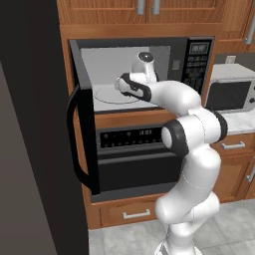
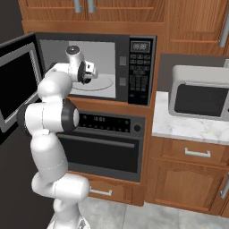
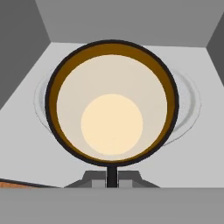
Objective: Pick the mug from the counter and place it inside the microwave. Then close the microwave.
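Seen from straight above in the hand view, the mug (image 3: pixel 112 120) is a black-walled cup with a cream inside. My gripper (image 3: pixel 112 176) is shut on its thin black handle, both fingers outside the wall. The mug hangs over the round turntable (image 3: pixel 189 105) on the grey floor inside the microwave (image 1: pixel 197 64). My hand (image 1: pixel 145 63) reaches into the cavity through the opening, and also shows from the other side (image 2: pixel 84 70). The microwave door (image 1: pixel 82 124) stands swung open to the left. The counter (image 2: pixel 188 127) lies to the right.
A light-grey box oven (image 2: pixel 201 98) stands on the counter right of the microwave. A black oven (image 2: pixel 103 143) with a bar handle sits under the microwave. A dark tall panel (image 1: pixel 30 149) borders the open door on the left. Wooden cabinets run above and below.
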Motion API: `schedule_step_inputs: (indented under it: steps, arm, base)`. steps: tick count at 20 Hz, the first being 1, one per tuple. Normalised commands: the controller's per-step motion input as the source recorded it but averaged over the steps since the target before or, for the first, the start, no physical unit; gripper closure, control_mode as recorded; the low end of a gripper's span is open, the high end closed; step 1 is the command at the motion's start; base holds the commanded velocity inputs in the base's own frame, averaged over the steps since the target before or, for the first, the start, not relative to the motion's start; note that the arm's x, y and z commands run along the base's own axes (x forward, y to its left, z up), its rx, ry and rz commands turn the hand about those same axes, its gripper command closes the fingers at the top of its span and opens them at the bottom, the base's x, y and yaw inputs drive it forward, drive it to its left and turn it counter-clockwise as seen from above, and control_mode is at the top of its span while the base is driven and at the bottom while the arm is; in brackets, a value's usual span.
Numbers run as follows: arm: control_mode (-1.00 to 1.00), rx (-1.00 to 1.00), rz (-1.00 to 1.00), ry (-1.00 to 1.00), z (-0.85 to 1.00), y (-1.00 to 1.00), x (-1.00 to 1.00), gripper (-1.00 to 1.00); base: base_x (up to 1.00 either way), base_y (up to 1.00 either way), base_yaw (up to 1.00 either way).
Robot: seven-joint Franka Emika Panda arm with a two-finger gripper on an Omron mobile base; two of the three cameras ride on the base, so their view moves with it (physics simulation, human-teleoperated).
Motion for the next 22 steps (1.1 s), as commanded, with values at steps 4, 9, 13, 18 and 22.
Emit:
schedule_step_inputs:
  steps: [4,9,13,18,22]
  arm:
    - [-1.00,0.00,0.00,0.00,-0.17,0.00,0.06,1.00]
    - [-1.00,0.00,0.00,0.00,-0.20,0.00,0.07,1.00]
    - [-1.00,-0.01,0.00,0.00,-0.20,0.00,0.10,1.00]
    - [-1.00,-0.01,0.00,0.00,-0.05,0.00,0.17,1.00]
    - [-1.00,-0.01,0.00,0.00,0.00,0.00,0.24,1.00]
  base:
    - [0.00,0.00,0.00]
    - [0.00,0.00,0.00]
    - [0.00,0.00,0.00]
    - [0.00,0.00,0.00]
    - [0.00,0.00,0.00]
